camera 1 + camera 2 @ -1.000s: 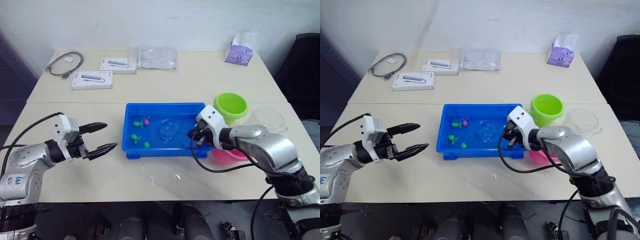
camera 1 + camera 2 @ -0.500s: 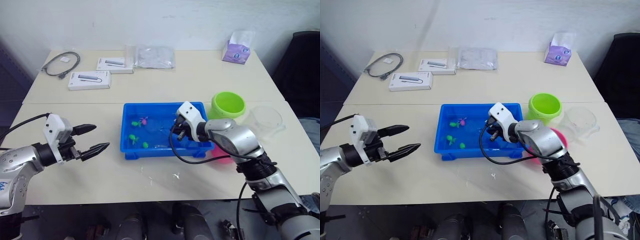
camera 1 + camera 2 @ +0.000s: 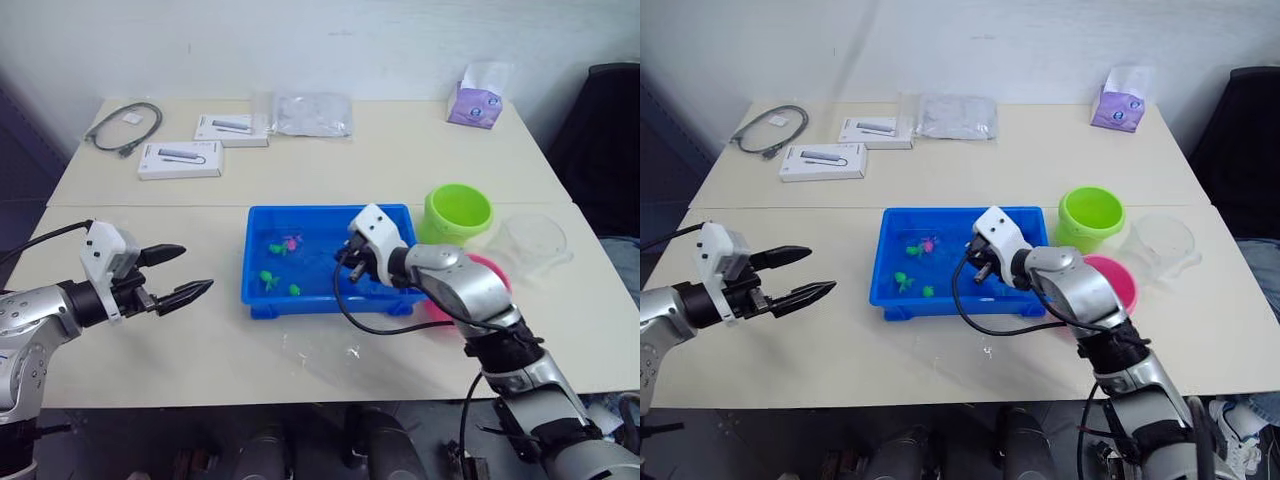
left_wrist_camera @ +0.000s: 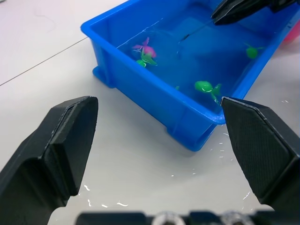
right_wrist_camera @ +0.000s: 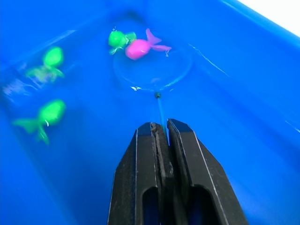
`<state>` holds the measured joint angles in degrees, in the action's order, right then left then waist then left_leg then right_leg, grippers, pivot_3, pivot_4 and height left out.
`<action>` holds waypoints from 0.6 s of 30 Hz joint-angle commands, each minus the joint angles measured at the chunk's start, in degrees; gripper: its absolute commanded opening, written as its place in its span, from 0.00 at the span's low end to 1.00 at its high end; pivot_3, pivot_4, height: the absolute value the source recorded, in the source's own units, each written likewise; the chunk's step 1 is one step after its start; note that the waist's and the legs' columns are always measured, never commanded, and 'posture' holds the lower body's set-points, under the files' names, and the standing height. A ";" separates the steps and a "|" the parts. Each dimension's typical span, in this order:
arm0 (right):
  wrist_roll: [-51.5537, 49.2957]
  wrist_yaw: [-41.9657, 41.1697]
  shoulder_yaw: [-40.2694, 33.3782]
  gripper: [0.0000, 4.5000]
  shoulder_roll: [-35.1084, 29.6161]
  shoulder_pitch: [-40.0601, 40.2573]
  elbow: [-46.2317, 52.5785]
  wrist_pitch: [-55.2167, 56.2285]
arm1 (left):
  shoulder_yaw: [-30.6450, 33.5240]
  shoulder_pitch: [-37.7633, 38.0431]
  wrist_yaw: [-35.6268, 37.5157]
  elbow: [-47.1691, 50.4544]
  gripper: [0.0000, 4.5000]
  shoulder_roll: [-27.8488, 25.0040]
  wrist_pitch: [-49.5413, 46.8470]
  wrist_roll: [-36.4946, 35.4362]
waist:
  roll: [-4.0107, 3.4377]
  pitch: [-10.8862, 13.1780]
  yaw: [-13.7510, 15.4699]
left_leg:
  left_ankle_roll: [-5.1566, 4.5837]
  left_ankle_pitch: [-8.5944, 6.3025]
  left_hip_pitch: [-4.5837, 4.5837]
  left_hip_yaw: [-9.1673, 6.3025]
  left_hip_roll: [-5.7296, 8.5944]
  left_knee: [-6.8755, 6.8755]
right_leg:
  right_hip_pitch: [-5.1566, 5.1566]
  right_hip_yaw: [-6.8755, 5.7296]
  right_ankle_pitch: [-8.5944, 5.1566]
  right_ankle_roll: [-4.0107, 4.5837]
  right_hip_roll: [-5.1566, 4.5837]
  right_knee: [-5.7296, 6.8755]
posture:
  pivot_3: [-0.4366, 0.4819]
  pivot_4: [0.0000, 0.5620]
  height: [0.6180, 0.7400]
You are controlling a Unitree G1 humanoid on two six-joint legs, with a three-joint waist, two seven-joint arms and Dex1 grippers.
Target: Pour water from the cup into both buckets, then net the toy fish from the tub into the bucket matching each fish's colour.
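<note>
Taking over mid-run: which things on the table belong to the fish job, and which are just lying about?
Job: tub; net, held in right tool; pink fish; green fish; green bucket; pink bucket; cup.

Lying about: cable; two white boxes; plastic bag; tissue pack.

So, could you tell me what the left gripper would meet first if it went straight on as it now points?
Probably the tub: the left gripper, fingers open, faces its near blue wall across bare table.
</note>
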<state>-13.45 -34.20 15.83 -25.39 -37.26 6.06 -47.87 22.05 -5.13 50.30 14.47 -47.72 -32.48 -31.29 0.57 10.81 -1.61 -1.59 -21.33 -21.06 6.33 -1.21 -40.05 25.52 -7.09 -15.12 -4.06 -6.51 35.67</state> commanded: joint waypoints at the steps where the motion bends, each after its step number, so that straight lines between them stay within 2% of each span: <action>1: -0.59 -0.81 -2.47 0.00 -2.07 1.30 5.23 -0.93 | 0.22 -0.98 0.64 -1.45 1.00 0.03 1.57 -0.20 | 0.00 0.00 -0.06 | 0.00 0.00 0.01 0.01 0.00 0.00 | 0.00 0.00 0.00 0.00 0.01 0.00 | 0.48 0.27 1.00; 9: 0.02 -1.22 -2.87 0.00 -5.96 2.99 8.88 -2.98 | -3.31 -3.94 1.54 -4.65 1.00 1.28 4.50 0.71 | 0.00 0.00 0.04 | 0.02 0.00 0.02 0.04 0.00 -0.01 | 0.01 0.02 0.00 0.00 0.04 0.02 | 0.48 0.27 1.00; 18: -1.84 -2.38 -5.53 0.00 -10.38 5.88 14.96 -6.90 | -4.44 -5.50 2.58 -7.09 1.00 1.36 6.40 1.43 | 0.00 0.00 0.10 | 0.00 0.01 0.00 0.03 0.02 -0.02 | 0.01 -0.01 0.00 0.00 0.03 0.02 | 0.48 0.27 1.00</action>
<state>-14.38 -35.83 12.76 -34.67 -31.67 18.05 -54.27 17.23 -10.25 52.47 7.65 -46.14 -27.19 -30.02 0.57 10.81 -1.51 -1.59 -21.32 -21.06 6.36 -1.18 -40.07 25.52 -7.09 -15.11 -4.06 -6.48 35.69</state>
